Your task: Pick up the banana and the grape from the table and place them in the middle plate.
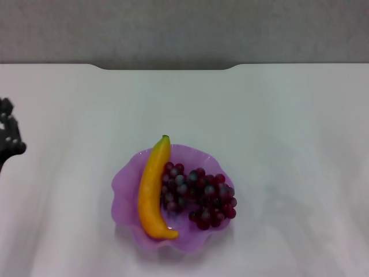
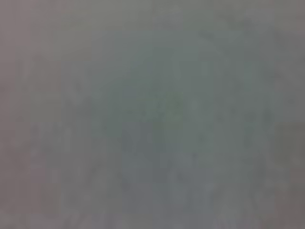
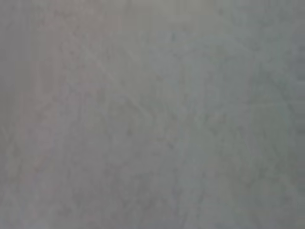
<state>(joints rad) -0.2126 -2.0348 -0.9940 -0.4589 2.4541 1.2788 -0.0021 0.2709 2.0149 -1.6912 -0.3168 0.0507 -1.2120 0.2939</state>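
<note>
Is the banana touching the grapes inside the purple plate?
Touching. In the head view the banana lies against the grapes in the plate, with no gap between them.

I count one plate [image 1: 124, 190] on the one table [image 1: 277, 127], and in it one banana [image 1: 151, 190] and one grape bunch [image 1: 199, 196], the banana along the plate's left side and the bunch filling its right half, the two touching. The berries in that bunch are too many and too crowded for me to number. Well to the left of the plate I see one dark arm part [image 1: 8, 141] at the frame's edge, and both wrist views give me only one plain grey surface each.
</note>
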